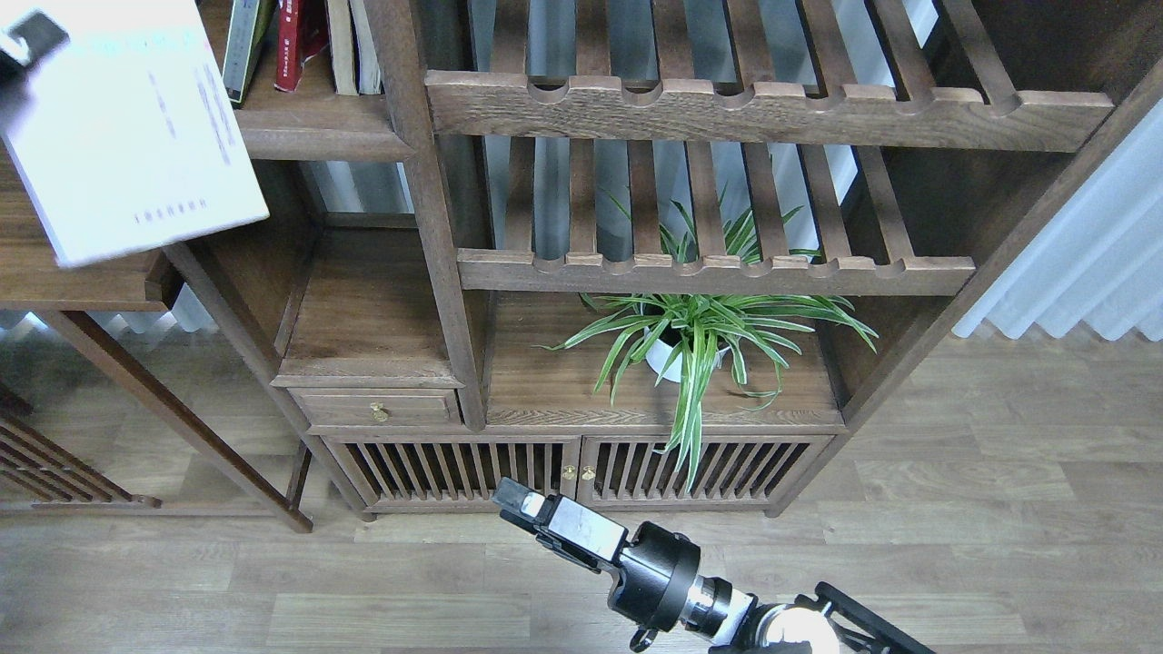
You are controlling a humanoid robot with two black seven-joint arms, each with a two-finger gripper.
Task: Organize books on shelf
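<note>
The pale white-lavender book (pixel 136 127) hangs blurred in the air at the top left, in front of the left end of the dark shelf (pixel 318 141). A dark part of my left gripper (pixel 30 38) clamps its upper left corner; the rest of that arm is out of view. On the shelf stand the yellow-green book (pixel 241 45), the red book (pixel 295 41) and two pale-edged books (pixel 350 45). My right gripper (pixel 518 500) is low at the centre, empty, seen from the side in front of the cabinet doors.
Two slatted racks (pixel 763 113) (pixel 718 272) fill the right of the unit. A spider plant (pixel 690 336) in a white pot stands below them. A small drawer (pixel 377 409) and slatted doors (pixel 454 468) sit low. A wooden side table (pixel 82 277) is at the left.
</note>
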